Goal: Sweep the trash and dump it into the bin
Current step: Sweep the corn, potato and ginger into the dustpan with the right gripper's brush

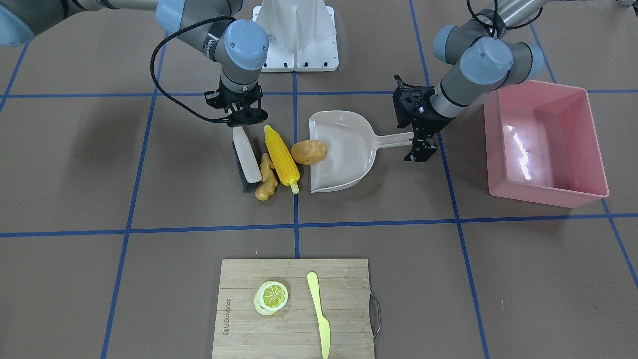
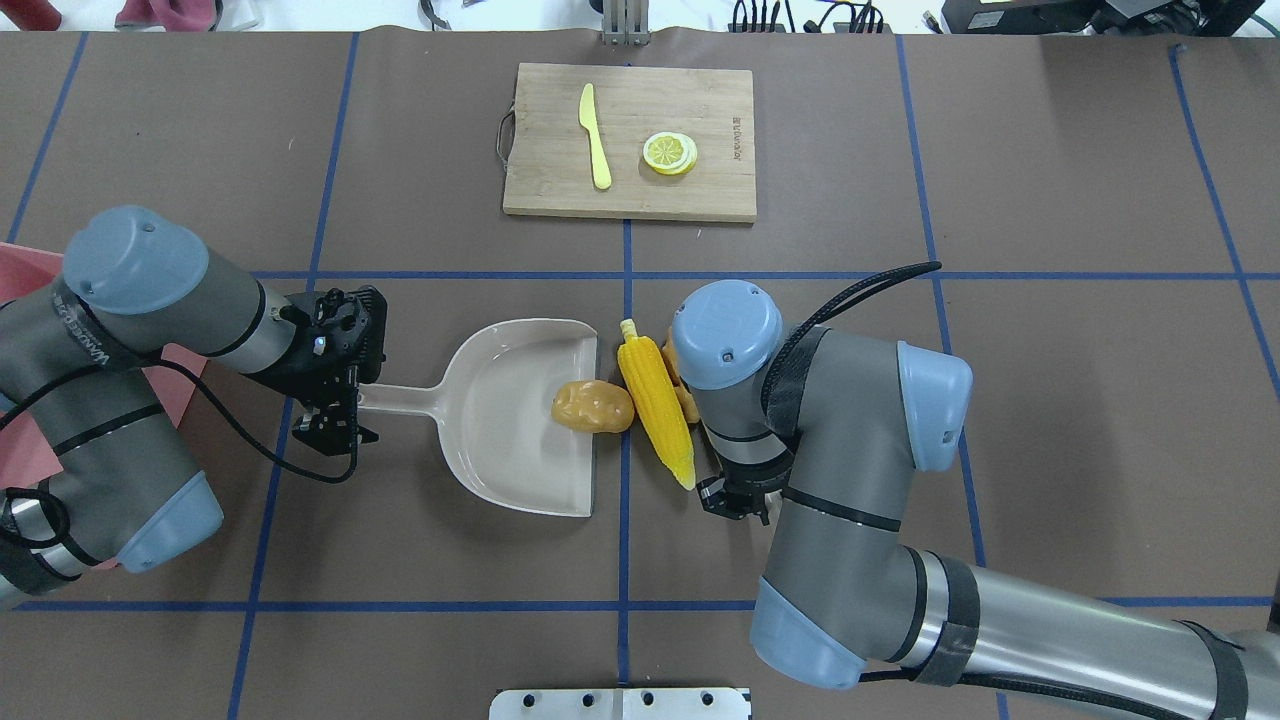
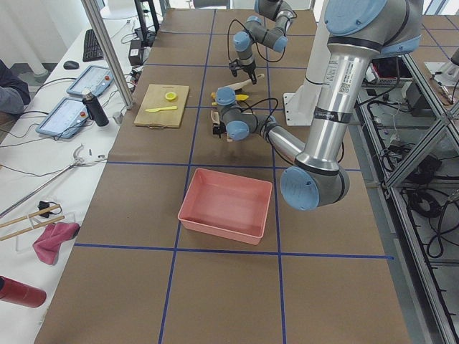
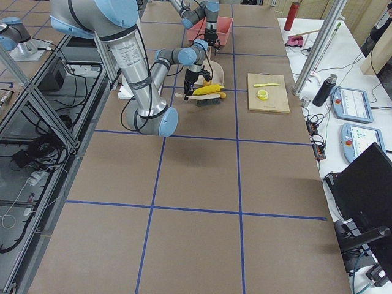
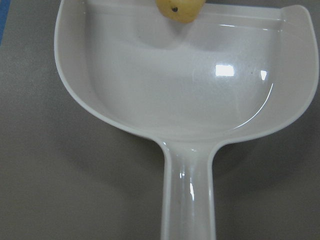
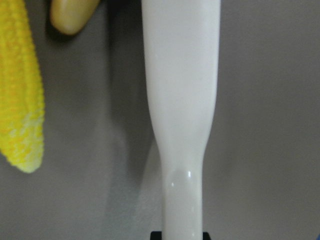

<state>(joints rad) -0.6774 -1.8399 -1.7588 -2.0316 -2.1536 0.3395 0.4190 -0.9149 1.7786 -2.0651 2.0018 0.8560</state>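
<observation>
The grey-beige dustpan (image 1: 349, 144) lies flat on the table. My left gripper (image 1: 421, 138) is open above its handle, which also shows in the left wrist view (image 5: 189, 200). The brown potato (image 1: 309, 152) sits on the pan's open lip. The yellow corn cob (image 1: 281, 155) lies just outside the lip, and the tan ginger root (image 1: 266, 180) lies beside it. My right gripper (image 1: 240, 122) is shut on the white handle of a brush (image 1: 246, 157), which rests against the ginger. The pink bin (image 1: 543, 195) stands empty beyond the left gripper.
A wooden cutting board (image 1: 294, 329) holds a lemon slice (image 1: 271, 296) and a pale yellow knife (image 1: 319, 314) on the operators' side. The white robot base (image 1: 296, 35) is behind the brush. The left arm hides most of the bin (image 2: 20, 275) in the overhead view.
</observation>
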